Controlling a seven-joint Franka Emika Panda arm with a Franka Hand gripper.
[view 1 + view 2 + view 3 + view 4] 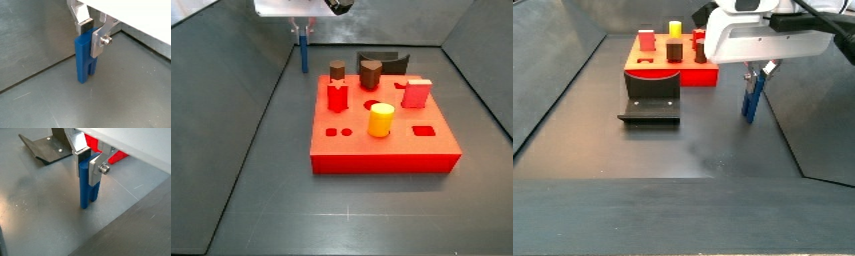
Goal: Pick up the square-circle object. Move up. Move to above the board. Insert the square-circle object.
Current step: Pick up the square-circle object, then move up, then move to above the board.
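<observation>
The square-circle object is a tall blue piece (84, 57) with a slot up its lower half. It stands upright with its lower end at the grey floor, and it shows in both wrist views (87, 190) and both side views (303, 55) (751, 98). My gripper (91, 36) is shut on its top end, one silver finger on each side (88, 165). In a side view the gripper (303, 30) is at the far left, apart from the red board (385, 150). The board also shows beyond the fixture in a side view (700, 72).
The board carries a yellow cylinder (381, 120), a red piece (337, 97), a pink block (416, 93) and dark brown pieces (372, 72). The dark fixture (651, 108) stands on the floor next to the board. Grey walls enclose the floor.
</observation>
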